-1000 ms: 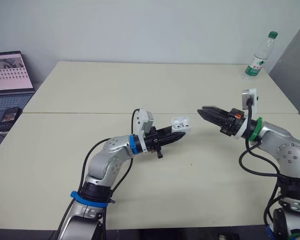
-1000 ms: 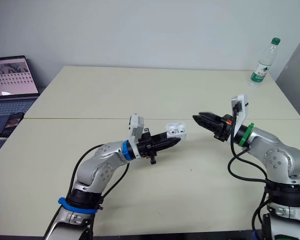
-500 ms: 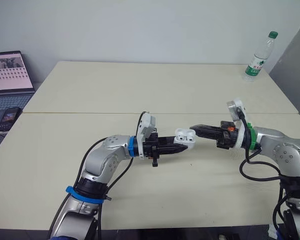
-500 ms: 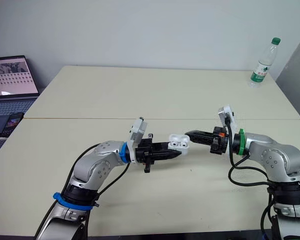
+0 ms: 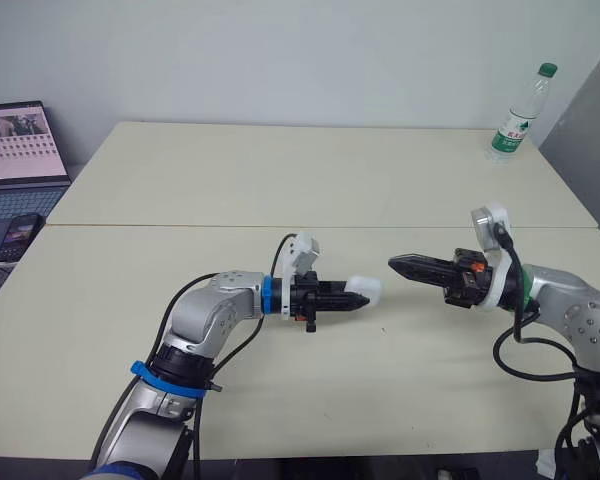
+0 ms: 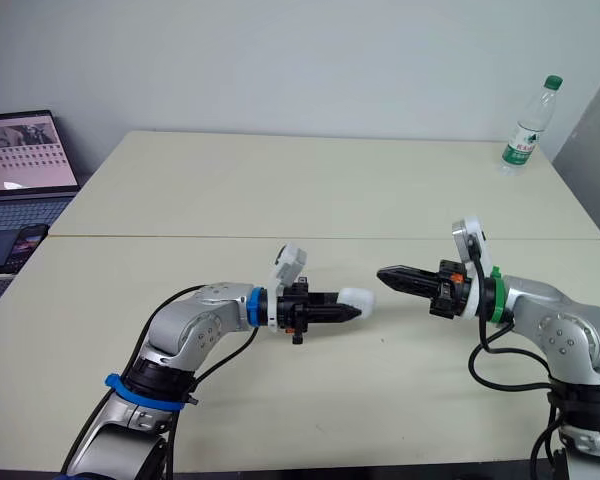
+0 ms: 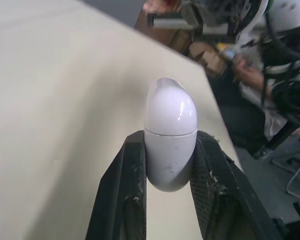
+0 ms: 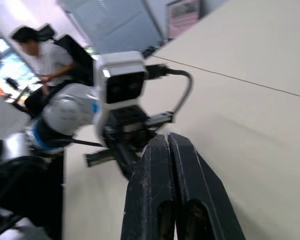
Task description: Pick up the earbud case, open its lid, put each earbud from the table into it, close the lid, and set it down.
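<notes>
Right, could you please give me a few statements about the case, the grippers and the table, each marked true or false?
1. The left gripper holds the earbud case between its fingers. True.
2. The case's lid stands open. False: the lid is closed, as the left wrist view shows.
3. The right gripper is touching the case. False: its shut fingers point at the case, with a gap between them.
4. A water bottle stands upright near the far right corner of the table. True.
5. A laptop lies on the table between the two arms. False: the laptop sits off the table's left edge.
</notes>
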{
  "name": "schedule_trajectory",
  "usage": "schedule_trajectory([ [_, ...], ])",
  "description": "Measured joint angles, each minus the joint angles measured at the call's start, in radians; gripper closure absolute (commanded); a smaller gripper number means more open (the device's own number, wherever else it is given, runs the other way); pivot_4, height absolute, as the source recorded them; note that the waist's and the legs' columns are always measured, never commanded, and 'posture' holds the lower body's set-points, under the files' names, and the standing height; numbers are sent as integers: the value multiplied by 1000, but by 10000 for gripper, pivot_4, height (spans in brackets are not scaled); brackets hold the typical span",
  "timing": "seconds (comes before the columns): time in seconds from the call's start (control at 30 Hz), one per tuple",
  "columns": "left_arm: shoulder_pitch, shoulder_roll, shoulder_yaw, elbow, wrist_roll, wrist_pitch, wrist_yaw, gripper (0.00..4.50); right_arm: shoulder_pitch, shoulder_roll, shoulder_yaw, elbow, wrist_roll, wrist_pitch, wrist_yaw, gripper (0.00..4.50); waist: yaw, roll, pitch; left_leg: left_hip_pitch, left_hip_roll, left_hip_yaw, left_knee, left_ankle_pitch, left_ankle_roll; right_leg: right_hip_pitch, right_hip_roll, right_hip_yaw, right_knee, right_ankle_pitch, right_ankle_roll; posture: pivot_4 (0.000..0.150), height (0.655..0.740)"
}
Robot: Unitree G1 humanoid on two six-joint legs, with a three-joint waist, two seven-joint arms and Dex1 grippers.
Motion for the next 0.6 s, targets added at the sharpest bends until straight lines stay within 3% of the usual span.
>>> schedule_trajectory([
  [0.33,-147,-97,10,143,-5,371,219,37104,190,54,-45,-89,-95,-116,-150,44236,-1,0,0,0,0,0,0,0,0,-1,0,0,1,-2,4,1500,7362],
  [0.6,-160,-130,11,206,16,414,287,37104,327,141,-23,-223,-217,-298,-209,44236,1,0,0,1,-1,0,0,0,0,0,0,0,1,-2,4,1500,7362],
])
